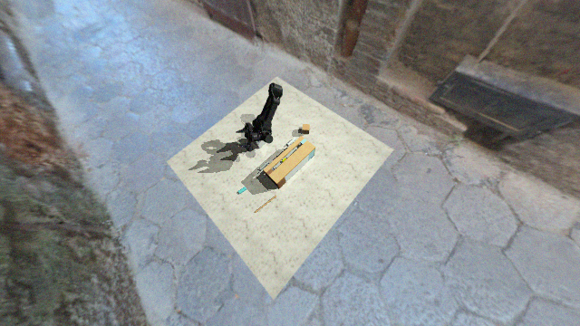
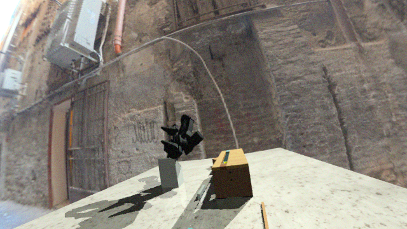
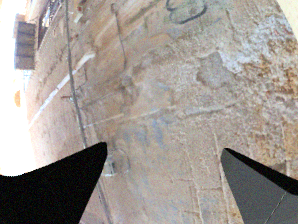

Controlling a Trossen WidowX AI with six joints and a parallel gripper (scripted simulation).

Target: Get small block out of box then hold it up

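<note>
The box (image 1: 290, 164) (image 2: 232, 179) has a wooden top and end wall and stands in the middle of the table (image 1: 290, 235) (image 2: 311, 191). A narrow slot runs along its top. Through the slot a small yellow-green block (image 1: 285, 159) (image 2: 225, 162) shows inside, on a teal strip. My gripper (image 1: 242, 131) (image 2: 166, 138) (image 3: 165, 152) is open and empty. It is held up in the air beside the arm's base, well away from the box, and faces the far wall. In the wrist view only the two fingertips and the wall show.
A small brown cube (image 1: 305, 129) lies on the table behind the box. A thin wooden stick (image 1: 265, 204) (image 2: 264, 216) and a short teal piece (image 1: 241, 190) lie in front of the box. The arm stands on a grey pedestal (image 2: 170, 173).
</note>
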